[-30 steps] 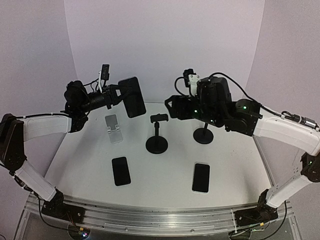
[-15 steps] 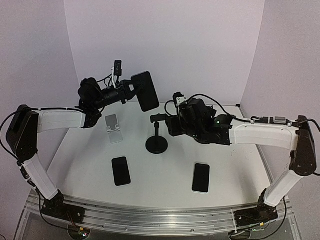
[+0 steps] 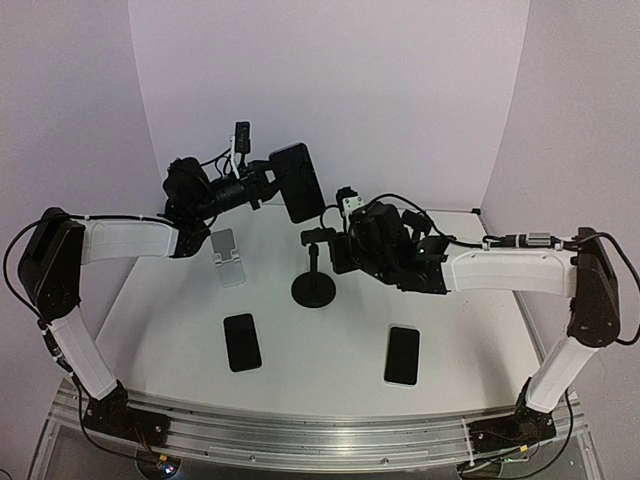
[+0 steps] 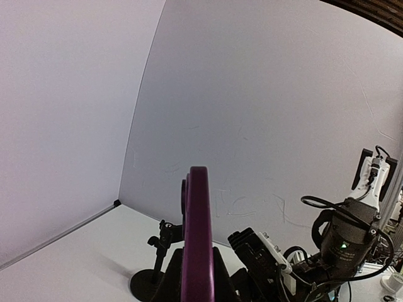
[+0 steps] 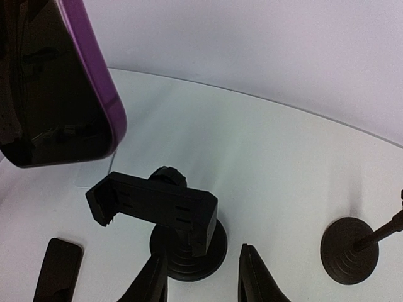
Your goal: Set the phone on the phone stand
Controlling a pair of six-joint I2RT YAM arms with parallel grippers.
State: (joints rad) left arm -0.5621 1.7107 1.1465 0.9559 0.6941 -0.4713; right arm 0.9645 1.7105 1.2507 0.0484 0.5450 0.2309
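Observation:
My left gripper [image 3: 268, 185] is shut on a purple-edged phone [image 3: 297, 182], held upright in the air left of and above the black clamp stand [image 3: 316, 262]. In the left wrist view the phone's purple edge [image 4: 197, 239] stands between my fingers. My right gripper [image 3: 338, 240] is open, just right of the stand's clamp head [image 3: 318, 236]. In the right wrist view its fingertips [image 5: 157, 277] flank the stand's round base [image 5: 189, 248], the clamp head [image 5: 154, 202] lies across, and the phone [image 5: 56, 94] hangs at top left.
A white folding stand [image 3: 227, 256] sits at left. Two dark phones lie flat near the front, one left [image 3: 241, 341] and one right [image 3: 402, 354]. A second black stand's base [image 5: 350, 250] is behind my right arm.
My left gripper has carried the phone right and slightly up towards the clamp stand. My right arm has swung left and down, bringing its gripper beside the stand's clamp head.

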